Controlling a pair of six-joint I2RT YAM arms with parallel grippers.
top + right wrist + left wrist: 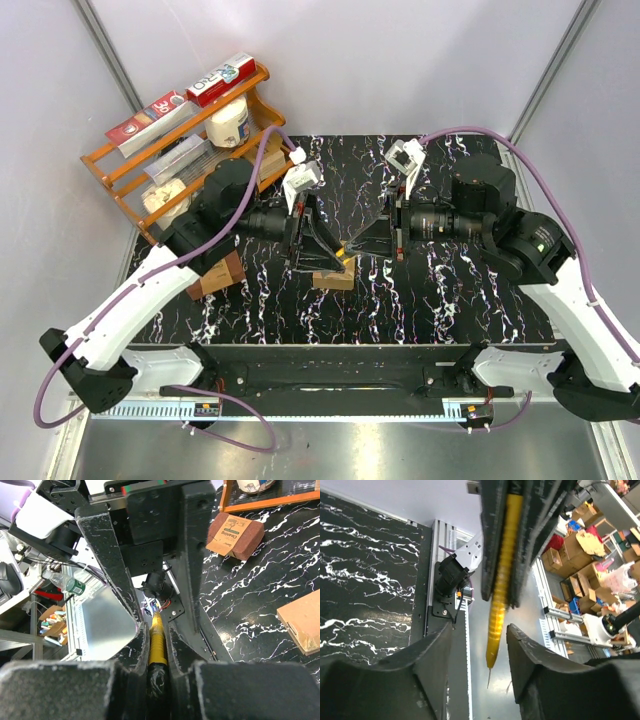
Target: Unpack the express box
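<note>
I've got both arms meeting over the middle of the black marbled table. The right gripper is clamped tight on a yellow tool, a ribbed stick that narrows to a thin point; it may be a cutter, but I can't make that out from here. The left gripper faces it head-on with its jaws parted. In the left wrist view the tip of the tool hangs in the gap between its two fingers with daylight on either side. In the right wrist view those fingers sit close along the tool's sides. The express box sits on the table directly under the spot where the two grippers meet, partly covered by them from above. The right wrist camera catches one corner of it at its right edge, light brown with clear tape across the top. A darker brown box with a printed label lies off to the left of it, near the left arm. Behind that, a wooden rack holding cartons and a jar stands at the table's far left corner.
</note>
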